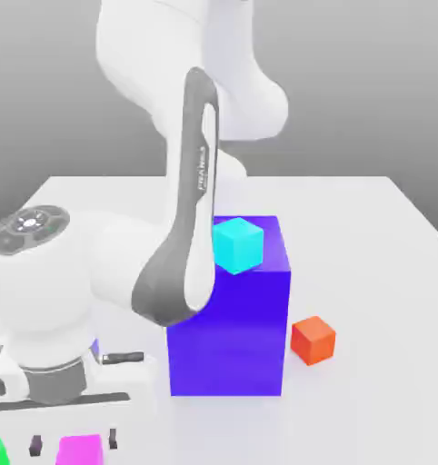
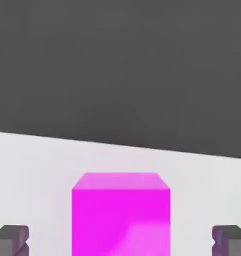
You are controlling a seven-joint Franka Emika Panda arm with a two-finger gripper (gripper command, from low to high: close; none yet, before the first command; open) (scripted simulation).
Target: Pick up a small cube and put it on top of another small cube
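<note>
- Watch the magenta cube (image 2: 121, 212): it sits between the fingertips (image 2: 12, 239) with clear gaps on both sides, so an off-centre closure could shove or twist it.
- Your tool (image 1: 74, 442) is spread, straddling that cube on the surface (image 1: 368, 236), gripping nothing yet.
- From the magenta cube, the tall blue block (image 1: 230, 318) stands close; lifting carelessly risks clipping it or the cyan cube (image 1: 237, 243) on top.

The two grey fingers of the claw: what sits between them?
A pink cube sits between the fingers, with bare gaps either side, seen in the hand view.
</note>
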